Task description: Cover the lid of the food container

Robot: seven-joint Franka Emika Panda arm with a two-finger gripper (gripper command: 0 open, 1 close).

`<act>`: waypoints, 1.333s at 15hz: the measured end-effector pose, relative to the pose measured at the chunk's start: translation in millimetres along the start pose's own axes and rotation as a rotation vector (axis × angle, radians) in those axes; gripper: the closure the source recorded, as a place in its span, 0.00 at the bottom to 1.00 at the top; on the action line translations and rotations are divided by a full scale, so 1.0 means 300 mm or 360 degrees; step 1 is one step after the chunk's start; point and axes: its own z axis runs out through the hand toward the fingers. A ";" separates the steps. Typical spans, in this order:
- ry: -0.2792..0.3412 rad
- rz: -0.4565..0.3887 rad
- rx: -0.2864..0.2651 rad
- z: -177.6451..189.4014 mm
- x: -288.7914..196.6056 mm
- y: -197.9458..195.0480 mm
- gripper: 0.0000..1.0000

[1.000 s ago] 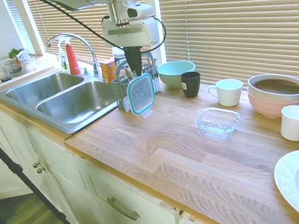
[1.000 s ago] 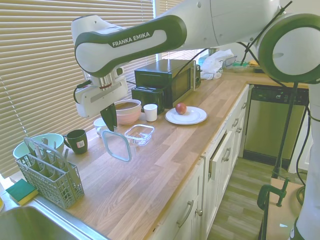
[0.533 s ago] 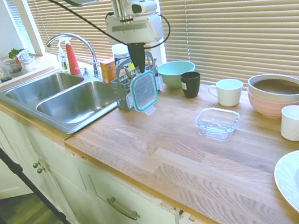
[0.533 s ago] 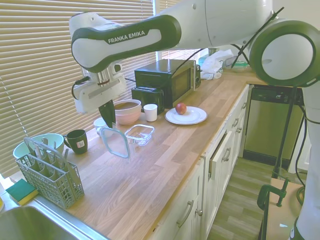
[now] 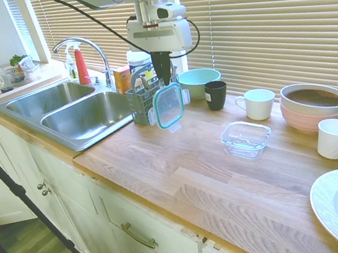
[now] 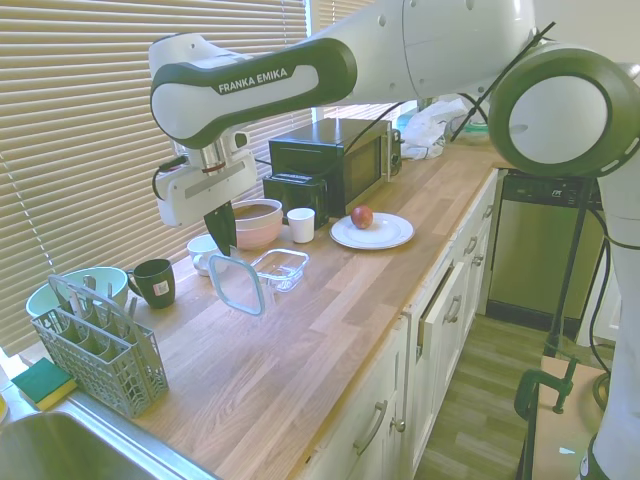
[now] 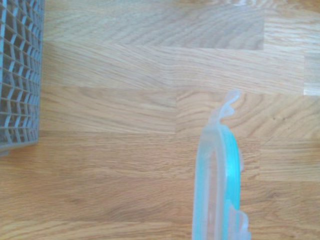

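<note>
Pinching teal-rimmed clear lid (image 5: 169,106) edge-on, tool (image 5: 165,83) closed, above grained wooden counter (image 5: 184,176)

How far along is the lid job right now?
Pickup looks done: the gripper holds the lid by its top edge, hanging on edge above the counter. The carry is in hand. Left: bring it over the open food container, lay it flat and press it on.
</note>
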 end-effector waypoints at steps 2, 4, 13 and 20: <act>0.0002 -0.0005 0.0002 0.020 0.026 0.010 1.00; -0.0007 -0.0005 0.0015 0.030 0.063 0.038 1.00; -0.0034 0.0016 0.0068 0.040 0.210 0.185 1.00; -0.0010 0.0002 0.0105 0.000 0.295 0.270 1.00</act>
